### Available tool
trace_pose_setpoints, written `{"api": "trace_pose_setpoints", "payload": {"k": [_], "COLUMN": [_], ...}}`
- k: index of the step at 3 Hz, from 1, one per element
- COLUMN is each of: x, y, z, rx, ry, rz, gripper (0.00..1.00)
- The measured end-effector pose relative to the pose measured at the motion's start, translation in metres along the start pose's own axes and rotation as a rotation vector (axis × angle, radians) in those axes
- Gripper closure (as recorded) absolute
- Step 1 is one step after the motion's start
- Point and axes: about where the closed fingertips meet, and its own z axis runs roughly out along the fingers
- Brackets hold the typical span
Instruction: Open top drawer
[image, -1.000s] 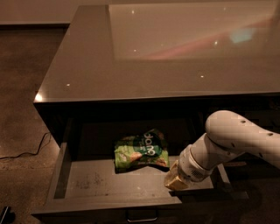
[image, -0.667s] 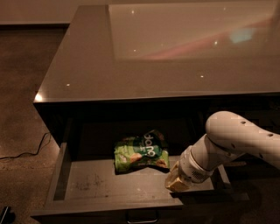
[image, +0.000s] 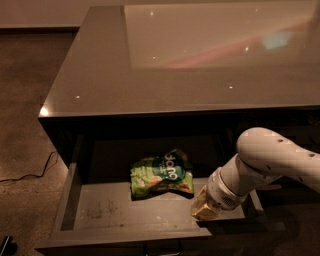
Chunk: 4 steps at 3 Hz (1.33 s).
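Pincer (image: 204, 212) seemingly unmoved, inside open top drawer (image: 107, 210)

Robot arm (image: 272, 160), 1 pc: fat rounded link w/ smooth white shell, slight sheen, comes in from right edge of view. Few small dark dots along its upper side. Wrist section: narrower, cylindrical, white-grey, w/ band of fine dark specks near the end. Gripper (image: 204, 212): pale cream-yellow, blunt, compact. Loc.: low over front-right part of top drawer (image: 125, 233), just inside its front wall.
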Motion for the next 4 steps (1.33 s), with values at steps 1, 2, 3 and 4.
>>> {"api": "trace_pose_setpoints", "payload": {"k": [1,2,3,4], "x": [-0.0019,-0.0019,-0.0019,-0.0019], "y": [-0.0044,-0.0044,-0.0044,-0.0044], "z": [-0.0037,-0.0036,-0.0036,-0.0036], "rx": [0.005,0.005,0.005,0.005], "ry": [-0.016,-0.016,-0.016,-0.016], "rz": [-0.005,-0.005,-0.005,-0.005], "gripper": [1.0,0.81,0.59,0.35]}}
